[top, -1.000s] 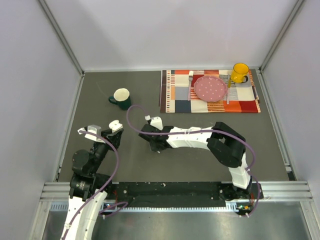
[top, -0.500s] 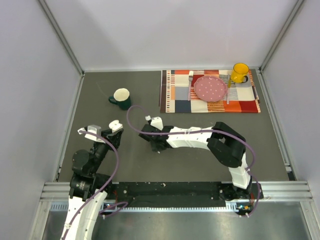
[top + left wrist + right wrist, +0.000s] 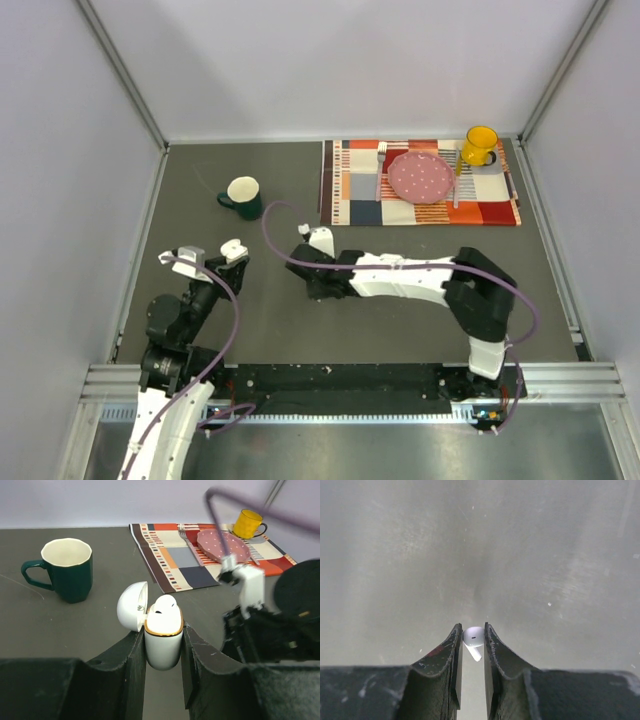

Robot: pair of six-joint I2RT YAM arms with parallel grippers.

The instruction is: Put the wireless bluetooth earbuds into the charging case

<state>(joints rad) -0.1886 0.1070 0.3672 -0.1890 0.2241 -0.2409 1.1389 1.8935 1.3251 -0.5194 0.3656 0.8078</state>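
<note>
1. Left gripper [image 3: 163, 632] is clamped on the upright charging case [image 3: 163, 647]. The lid hangs open to its left, and the docked earbud [image 3: 164, 605] sits inside.
2. Right gripper [image 3: 472, 628] is nearly closed, pinching the loose earbud [image 3: 473, 637] at its fingertips.
3. Green mug [image 3: 67, 570] is ahead-left of the left gripper, apart from it, and the placemat [image 3: 172, 560] is ahead-right.
4. Bare table [image 3: 480, 540] lies ahead of the right gripper.

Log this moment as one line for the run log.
left gripper: shut on charging case, lid open | first earbud: seated in case | right gripper: shut on second earbud | second insertion: not yet done
</note>
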